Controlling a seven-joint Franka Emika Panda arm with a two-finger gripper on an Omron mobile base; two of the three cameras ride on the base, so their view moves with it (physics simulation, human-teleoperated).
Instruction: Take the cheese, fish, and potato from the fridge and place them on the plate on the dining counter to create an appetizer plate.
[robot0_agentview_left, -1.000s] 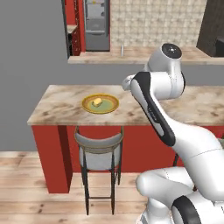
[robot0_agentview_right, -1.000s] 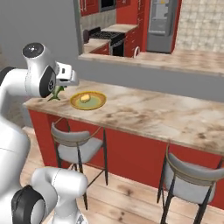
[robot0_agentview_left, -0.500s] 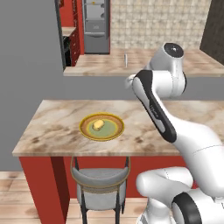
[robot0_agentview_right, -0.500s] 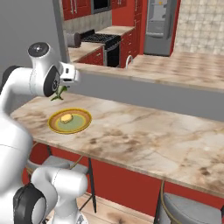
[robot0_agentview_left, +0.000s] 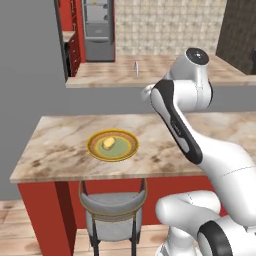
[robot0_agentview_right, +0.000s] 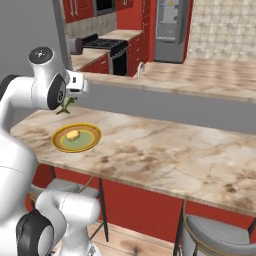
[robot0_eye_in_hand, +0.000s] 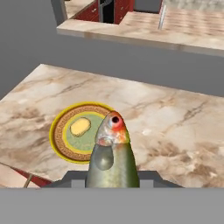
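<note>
- Centrally, the gripper (robot0_eye_in_hand: 112, 181) is closed on the fish (robot0_eye_in_hand: 112, 153), whose grey-green body rises from the bottom of the hand view with its red-eyed head pointing away from the camera; the finger tips themselves are hidden behind the fish.
- From the right base view, the fish (robot0_agentview_right: 65, 105) hangs below the white hand as a small dark green shape, held in the air above the counter and apart from it.
- Just beyond the fish's head in the hand view lies the plate (robot0_eye_in_hand: 61, 124), round, with a golden patterned rim and a pale green centre.
- On the plate's green centre rests one pale yellow rounded lump, the potato (robot0_eye_in_hand: 80, 126); it lies left of the fish's head in the hand view.
- Both base views show the same plate (robot0_agentview_left: 95, 150) flat on the counter (robot0_agentview_left: 60, 145), near its left end and towards the front edge, with the potato (robot0_agentview_left: 109, 143) on it.
- Below the plate, a grey-seated stool (robot0_agentview_left: 113, 205) stands against the counter's red base; a second stool (robot0_agentview_right: 220, 237) shows at the lower right of the right base view.
- Behind the counter, past a grey wall ledge, runs a farther marbled counter (robot0_agentview_left: 165, 70) carrying a faucet (robot0_agentview_left: 136, 68).
- At the back, the fridge (robot0_agentview_left: 97, 27) stands tall and grey between red panels, well apart from the arm.
</note>
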